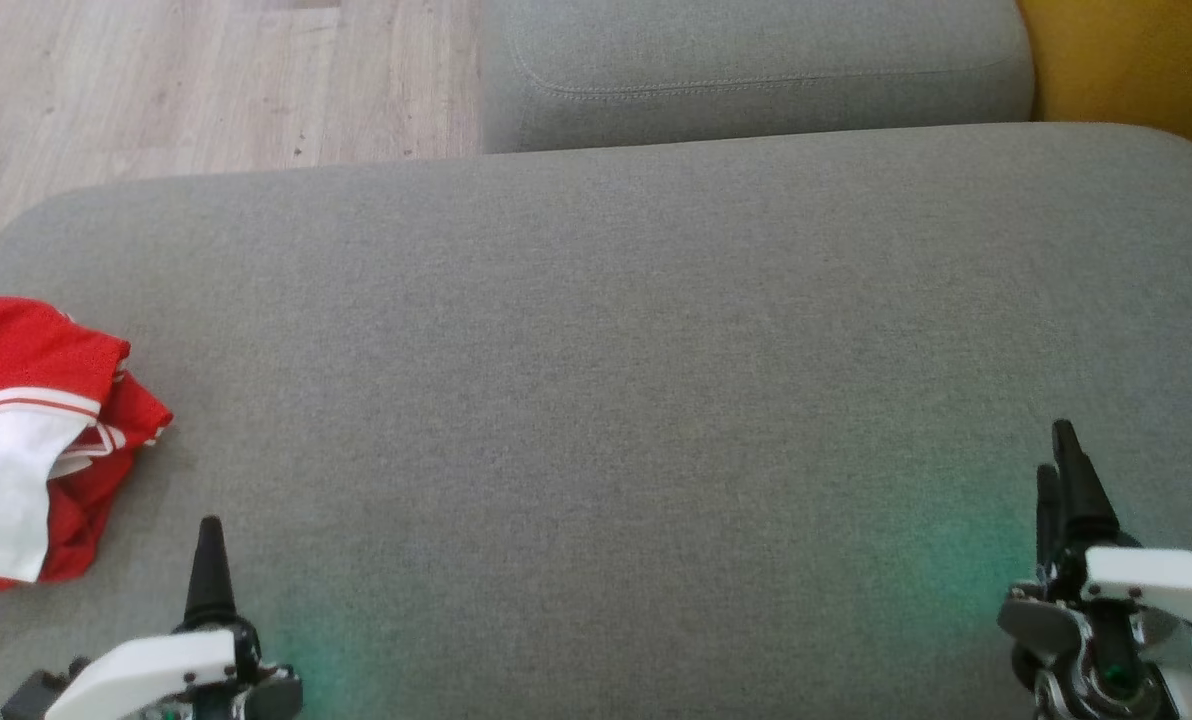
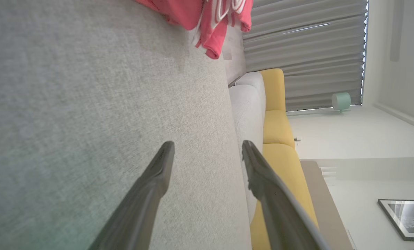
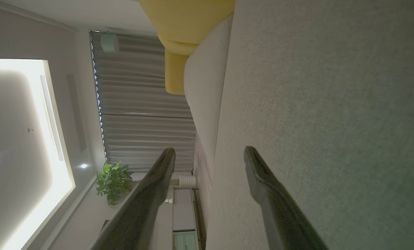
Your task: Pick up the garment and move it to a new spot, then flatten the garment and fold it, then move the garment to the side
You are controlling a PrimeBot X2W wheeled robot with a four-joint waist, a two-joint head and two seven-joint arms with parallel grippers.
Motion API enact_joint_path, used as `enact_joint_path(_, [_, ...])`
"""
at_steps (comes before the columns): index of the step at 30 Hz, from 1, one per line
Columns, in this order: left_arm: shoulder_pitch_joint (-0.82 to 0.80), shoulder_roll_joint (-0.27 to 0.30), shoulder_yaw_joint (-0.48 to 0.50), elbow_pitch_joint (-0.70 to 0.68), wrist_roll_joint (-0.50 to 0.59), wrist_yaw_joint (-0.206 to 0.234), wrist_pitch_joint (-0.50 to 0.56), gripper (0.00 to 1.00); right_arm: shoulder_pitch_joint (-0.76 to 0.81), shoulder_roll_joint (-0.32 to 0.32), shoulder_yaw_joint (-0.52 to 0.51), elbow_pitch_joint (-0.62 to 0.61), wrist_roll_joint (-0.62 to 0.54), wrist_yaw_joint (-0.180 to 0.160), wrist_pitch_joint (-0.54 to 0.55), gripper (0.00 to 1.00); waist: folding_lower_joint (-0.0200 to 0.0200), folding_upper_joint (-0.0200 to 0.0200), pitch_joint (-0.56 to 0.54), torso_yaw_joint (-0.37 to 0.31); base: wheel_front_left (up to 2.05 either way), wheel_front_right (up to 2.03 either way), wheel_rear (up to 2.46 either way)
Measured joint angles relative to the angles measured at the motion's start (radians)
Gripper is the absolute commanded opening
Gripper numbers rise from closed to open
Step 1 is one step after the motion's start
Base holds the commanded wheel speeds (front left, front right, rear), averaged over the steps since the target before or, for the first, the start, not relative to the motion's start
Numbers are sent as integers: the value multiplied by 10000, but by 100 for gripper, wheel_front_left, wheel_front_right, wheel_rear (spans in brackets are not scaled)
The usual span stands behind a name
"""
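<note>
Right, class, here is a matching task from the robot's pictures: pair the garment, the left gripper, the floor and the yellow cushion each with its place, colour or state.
Things
1. garment
2. left gripper
3. floor
4. yellow cushion

Descriptions
A. top right corner of the head view
B. red and white, lying at the left edge of the grey seat
C. fingers apart, holding nothing
D. pale wood, top left of the head view

Pairs: 1-B, 2-C, 3-D, 4-A
</note>
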Motion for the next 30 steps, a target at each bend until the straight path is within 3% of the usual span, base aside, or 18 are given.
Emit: enact_joint_path(30, [-567, 94, -8, 203, 4084, 33, -909, 100, -773, -140, 579, 311, -3965, 0, -878, 100, 1, 0, 300, -57, 0, 0, 0])
